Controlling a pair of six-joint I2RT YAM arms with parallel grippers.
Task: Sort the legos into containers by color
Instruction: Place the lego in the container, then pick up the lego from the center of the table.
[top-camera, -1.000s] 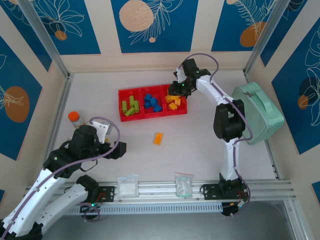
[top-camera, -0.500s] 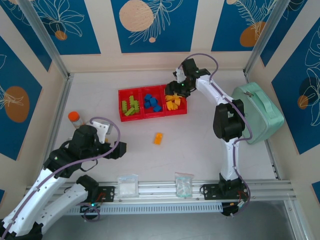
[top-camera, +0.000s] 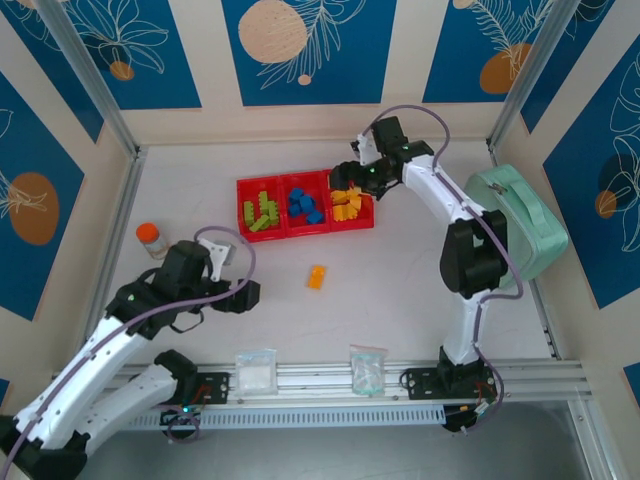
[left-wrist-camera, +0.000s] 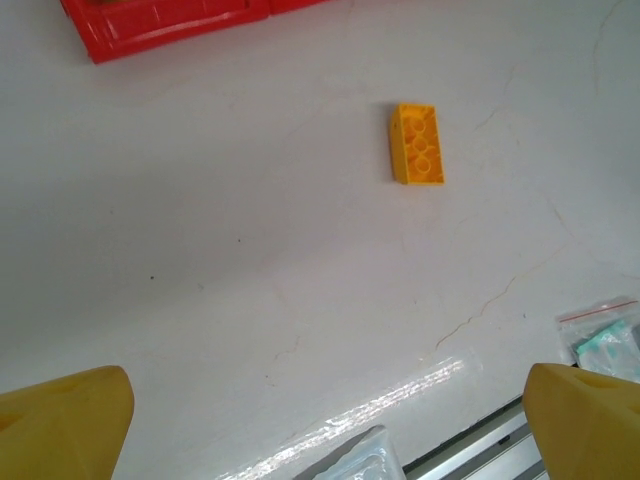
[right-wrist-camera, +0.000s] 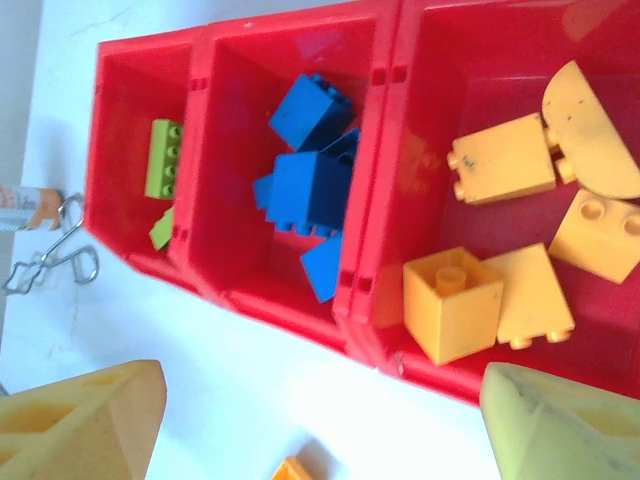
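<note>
The red tray (top-camera: 300, 234) of three joined bins sits at the table's back middle. It holds lime green legos (top-camera: 260, 212) on the left, blue legos (top-camera: 305, 206) in the middle and yellow-orange legos (top-camera: 347, 205) on the right. One yellow-orange brick (top-camera: 317, 277) lies alone on the table in front of the tray. The left wrist view shows it hollow side up (left-wrist-camera: 417, 144), well ahead of my left gripper (left-wrist-camera: 325, 425), which is open and empty. My right gripper (right-wrist-camera: 320, 430) hovers open over the tray, above the blue legos (right-wrist-camera: 310, 180) and the yellow-orange legos (right-wrist-camera: 500, 160).
A small orange-capped bottle (top-camera: 152, 238) stands at the left. A mint-green case (top-camera: 515, 225) lies at the right edge. Two clear bags (top-camera: 256, 370) (top-camera: 367, 368) rest by the front rail, close to my left gripper (top-camera: 250, 295).
My left arm has moved right, but its gripper has barely moved. My right arm's elbow has swung right while its gripper stays over the tray's right end.
</note>
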